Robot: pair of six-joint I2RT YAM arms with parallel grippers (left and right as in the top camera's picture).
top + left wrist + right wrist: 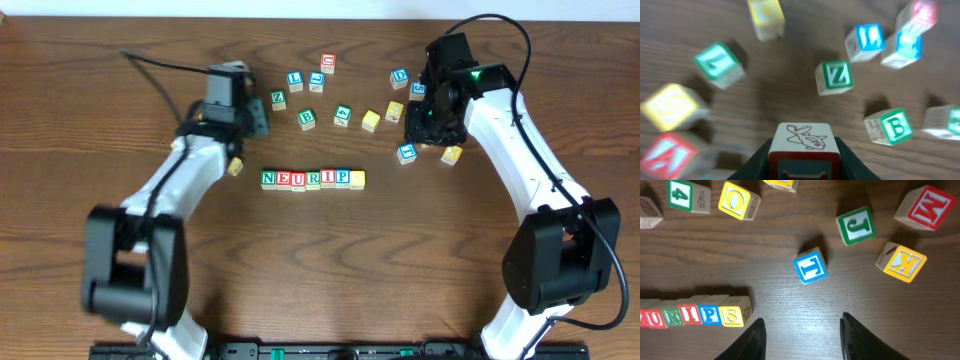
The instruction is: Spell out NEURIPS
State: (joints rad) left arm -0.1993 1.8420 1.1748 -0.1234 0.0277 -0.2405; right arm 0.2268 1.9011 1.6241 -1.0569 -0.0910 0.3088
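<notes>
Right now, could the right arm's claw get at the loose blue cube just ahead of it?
Probably yes. The right claw hangs open and empty, and the loose blue cube sits by itself just ahead, with nothing between them.

A dark wooden table [320,260] carries the NEURIPS row [313,179] and scattered loose letter cubes [307,118].
</notes>
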